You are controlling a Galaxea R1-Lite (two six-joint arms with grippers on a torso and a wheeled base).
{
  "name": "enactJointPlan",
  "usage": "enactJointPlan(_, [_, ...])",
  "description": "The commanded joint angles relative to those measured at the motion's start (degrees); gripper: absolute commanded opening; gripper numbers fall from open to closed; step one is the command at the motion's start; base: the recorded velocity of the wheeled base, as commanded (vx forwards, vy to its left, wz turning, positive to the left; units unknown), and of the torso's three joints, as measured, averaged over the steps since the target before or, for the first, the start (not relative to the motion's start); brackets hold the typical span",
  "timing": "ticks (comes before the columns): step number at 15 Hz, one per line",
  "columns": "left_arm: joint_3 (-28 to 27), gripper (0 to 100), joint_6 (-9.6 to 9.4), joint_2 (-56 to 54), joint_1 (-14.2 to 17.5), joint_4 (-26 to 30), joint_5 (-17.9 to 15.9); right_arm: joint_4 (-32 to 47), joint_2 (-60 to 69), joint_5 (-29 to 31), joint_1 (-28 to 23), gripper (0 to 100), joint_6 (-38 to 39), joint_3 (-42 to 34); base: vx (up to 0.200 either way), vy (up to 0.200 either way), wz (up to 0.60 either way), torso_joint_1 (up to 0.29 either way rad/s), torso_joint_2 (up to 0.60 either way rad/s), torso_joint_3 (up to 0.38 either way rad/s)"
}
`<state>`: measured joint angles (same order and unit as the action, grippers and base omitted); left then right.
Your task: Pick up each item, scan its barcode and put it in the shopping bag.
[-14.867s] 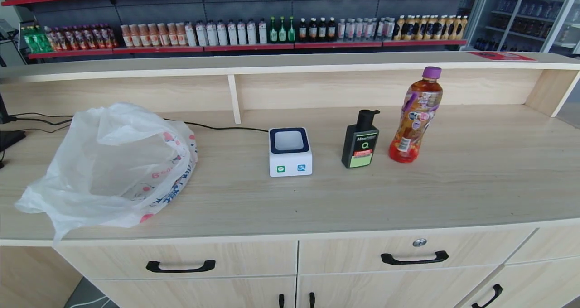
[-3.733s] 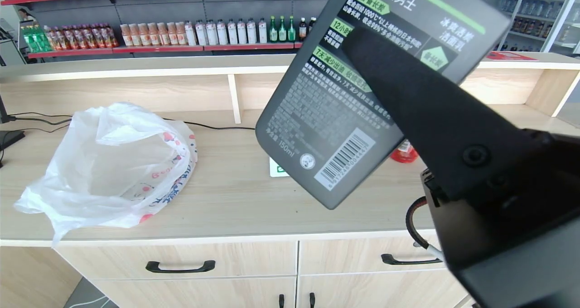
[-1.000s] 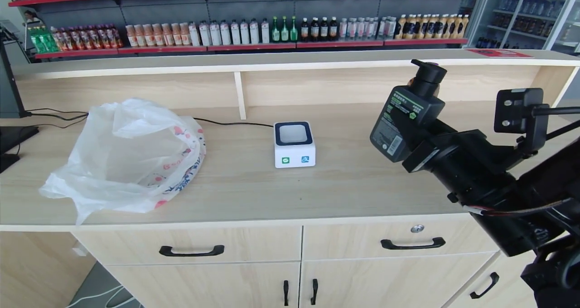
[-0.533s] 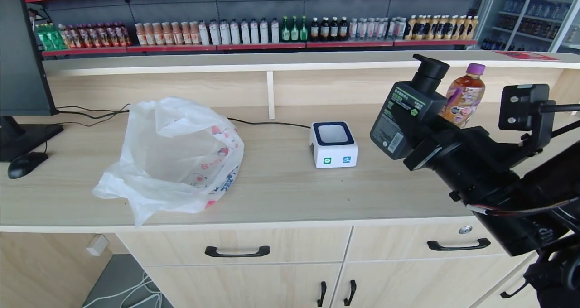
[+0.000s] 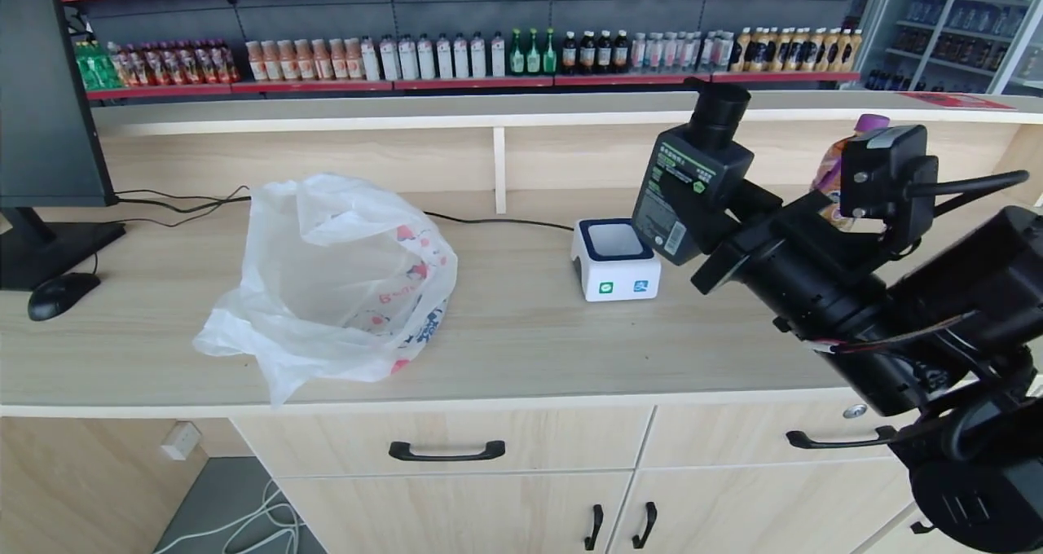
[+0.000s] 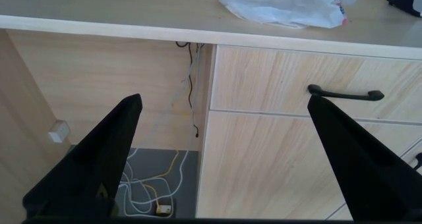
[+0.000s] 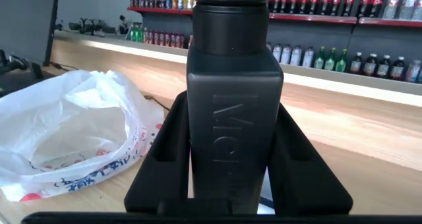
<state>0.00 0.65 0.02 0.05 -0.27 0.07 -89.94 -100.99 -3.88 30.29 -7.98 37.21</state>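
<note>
The right gripper [image 7: 234,165] pinches the pump bottle [image 5: 686,189] by its lower body, one finger pressed on each side. The pump end points up and away from the wrist. The grip leaves the back label and its barcode uncovered, probably so it can be read without regripping. The scanner [image 5: 615,259] sits on the counter [image 5: 530,334] just below this gripper and a little to its left, its window facing up. The barcode looks turned sideways rather than down at the window, so the scan seems not yet done. The bag [image 5: 342,277] lies well off to the gripper's left with its mouth open upward, ready for a drop from above. The drink [image 5: 827,175] stands just behind the right wrist, partly hidden by it.

The left gripper [image 6: 224,102] hangs low in front of the drawers [image 6: 283,85], fingers spread and empty. The bag's edge is above it and farther off, likely parked out of the way.

Count: two items, both outside the bag; one scanner; one bag; two grippers, one loaded.
</note>
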Motion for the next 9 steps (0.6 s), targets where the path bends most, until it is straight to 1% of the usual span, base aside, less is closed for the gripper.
enactJointPlan(1, [0.00,100,0.06,0.06,0.04,0.00,0.01,-0.06,-5.19,-3.15,-2.26,0,-0.36,1.99,0.000,0.000,0.00,0.000,0.00,0.000])
enactJointPlan(3, [0.00,100,0.06,0.06,0.04,0.00,0.01,-0.06,-8.17,-8.25,-4.19,0,-0.45,3.66,0.000,0.000,0.00,0.000,0.00,0.000])
enactJointPlan(4, [0.00,100,0.06,0.06,0.04,0.00,0.01,-0.06,-9.58,-11.42,-5.24,0,-0.72,5.77,0.000,0.000,0.00,0.000,0.00,0.000])
enactJointPlan(6, [0.00,100,0.06,0.06,0.04,0.00,0.01,-0.06,-13.01,-16.95,-7.44,0,-1.24,12.63,0.000,0.000,0.00,0.000,0.00,0.000])
enactJointPlan(7, [0.00,100,0.06,0.06,0.04,0.00,0.01,-0.06,-15.20,-20.91,-8.15,0,-1.51,16.67,0.000,0.000,0.00,0.000,0.00,0.000])
enactJointPlan(8, [0.00,100,0.06,0.06,0.04,0.00,0.10,-0.06,-17.31,-26.45,-8.15,0,-1.60,19.75,0.000,0.000,0.00,0.000,0.00,0.000])
enactJointPlan(9, [0.00,100,0.06,0.06,0.04,0.00,0.01,-0.06,-18.37,-30.31,-8.15,0,-2.03,21.24,0.000,0.000,0.00,0.000,0.00,0.000])
